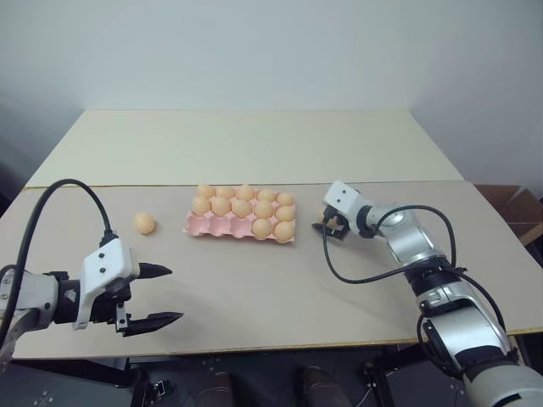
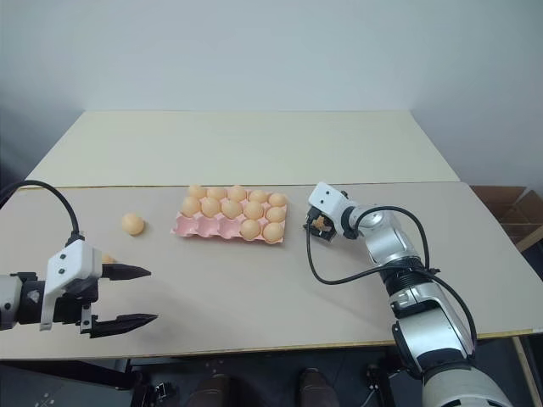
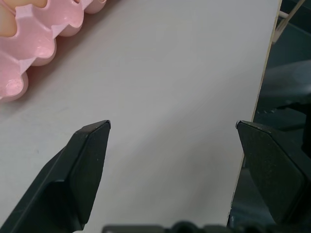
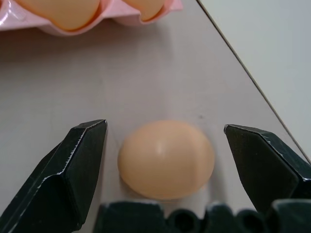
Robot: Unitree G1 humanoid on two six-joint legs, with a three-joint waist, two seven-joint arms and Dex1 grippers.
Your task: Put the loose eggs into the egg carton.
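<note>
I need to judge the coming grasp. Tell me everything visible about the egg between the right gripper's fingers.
The egg is smooth, light orange-tan and oval, with a soft sheen and no visible cracks. It lies on its side on the table, just off the right end of the carton, apart from it. The open right gripper brackets it, with a gap showing on each side.

Open right claw (image 4: 165, 141) straddles a loose egg (image 4: 166, 159), apparently untouched; egg carton (image 4: 92, 22) beyond.

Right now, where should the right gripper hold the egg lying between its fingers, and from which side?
Probably across the egg at its widest middle, one finger on each rounded flank. The open right gripper already straddles it from the side away from the egg carton, so it likely needs only closing gently.
</note>
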